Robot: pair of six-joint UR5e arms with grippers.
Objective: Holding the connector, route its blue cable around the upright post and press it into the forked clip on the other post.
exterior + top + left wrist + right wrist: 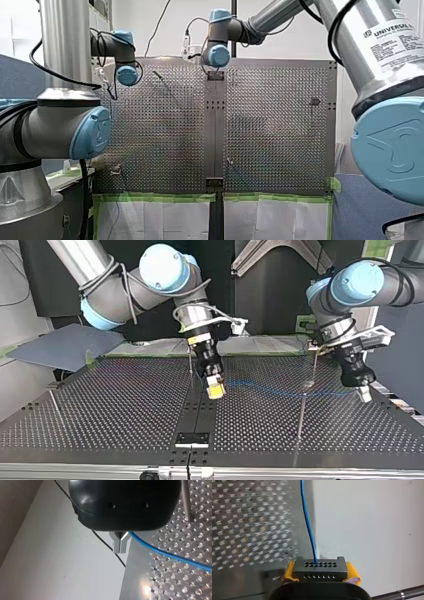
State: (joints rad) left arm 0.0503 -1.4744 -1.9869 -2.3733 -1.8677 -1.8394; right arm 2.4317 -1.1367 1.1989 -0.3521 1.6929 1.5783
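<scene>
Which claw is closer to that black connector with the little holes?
Right: my right claw clamps the connector between its yellow pads; my left claw hangs far off along the blue cable.

Grey gripper tips pinched together, blue cable running from beside them across the perforated surface.

Stock count, top view unless noted.
- Robot arms: 2, my left arm and my right arm.
- Grippers: 2, left gripper and right gripper.
- connector: 1.
- blue cable: 1.
- Upright posts: 4, centre post, right post, near post and left post.
- perforated table: 1.
</scene>
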